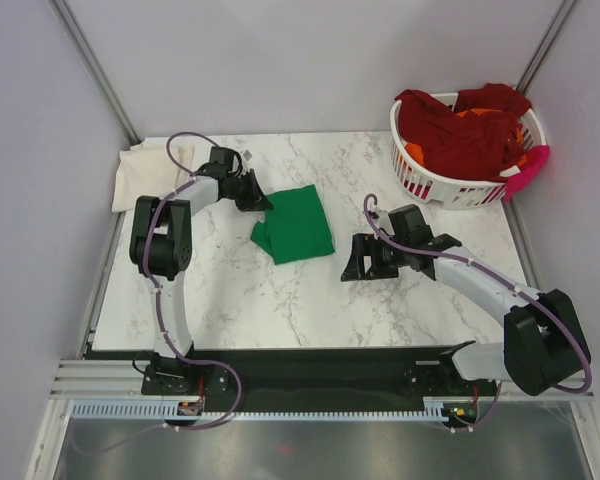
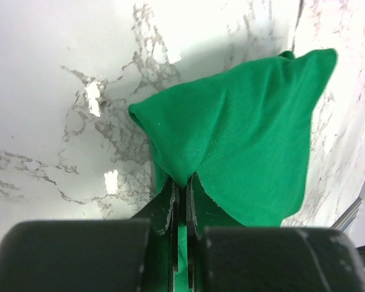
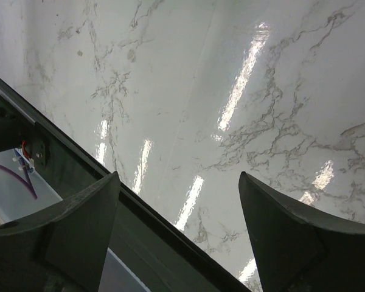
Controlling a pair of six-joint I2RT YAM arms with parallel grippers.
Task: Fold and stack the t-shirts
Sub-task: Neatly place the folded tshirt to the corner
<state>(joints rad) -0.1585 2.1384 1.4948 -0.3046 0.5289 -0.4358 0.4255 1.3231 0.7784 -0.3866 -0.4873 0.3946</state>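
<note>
1. The left hand [image 1: 254,193] is pressed together on the green t-shirt [image 1: 295,225], pinching a ridge of cloth at its far left corner. In the wrist view the fabric tents up from between the fingers [image 2: 168,207].
2. That green t-shirt lies as a folded packet near the middle of the counter [image 1: 280,300], a little toward the far edge, with a smaller flap poking out on its left side.
3. The right hand [image 1: 365,262] is spread wide and holds nothing. It sits just beside the packet on the right-edge side, apart from it, and its wrist view shows only bare marble and the near edge.
4. The cream t-shirt [image 1: 145,175] lies flat at the far left corner. The dark red t-shirts [image 1: 460,130] are heaped with orange ones in the basket [image 1: 450,190] at the far right corner, where a pink cloth [image 1: 528,170] hangs over the rim.
5. Risk one: the pinch looks thin. If it has only the top layer, a pull could peel the packet open rather than carry it.
6. Risk two: nothing holds the opposite side, so a sideways pull could make the packet skid and bunch across the marble.
7. Risk three: a small bite of soft cloth could slip out partway to the cream t-shirt, landing crooked.
</note>
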